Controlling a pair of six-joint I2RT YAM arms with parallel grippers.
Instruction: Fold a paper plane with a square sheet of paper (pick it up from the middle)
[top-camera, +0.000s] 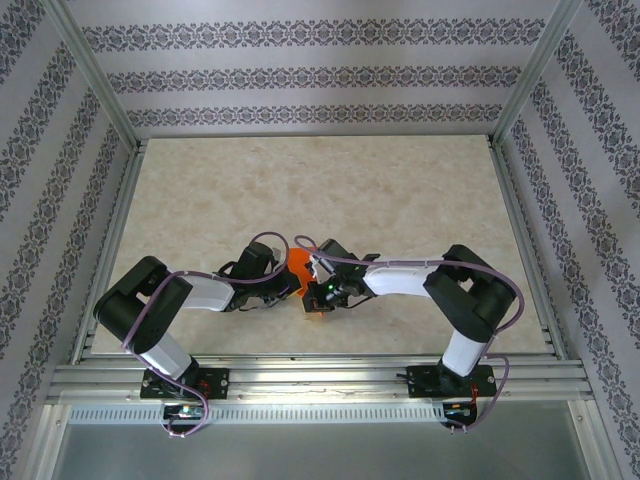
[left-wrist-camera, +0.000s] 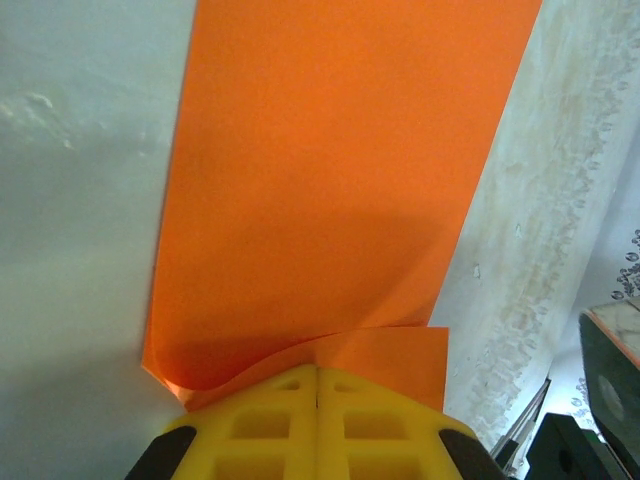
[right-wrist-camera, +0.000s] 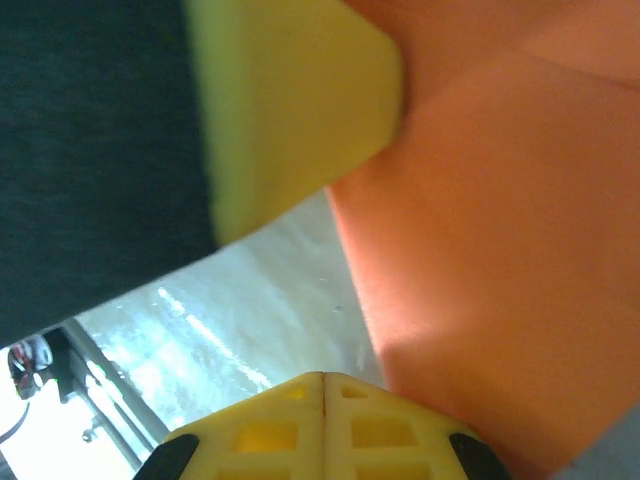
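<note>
Left end effector (left-wrist-camera: 317, 375), marbled tabletop (top-camera: 330, 190), wallpaper (top-camera: 320, 75)

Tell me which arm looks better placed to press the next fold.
Left, probably: the left gripper, shut, meets the orange sheet at its curled near edge, while the right gripper, also shut, sits beside the sheet.

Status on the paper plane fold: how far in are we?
Done: early folding only; the square sheet of paper has a flap turned over at its near edge. In hand: the left gripper, shut, presses at that curled flap; the right gripper, also shut, sits at the sheet's edge. Whether either pinches it is unclear. Left: no pointed dart shape yet, so most folds remain.
</note>
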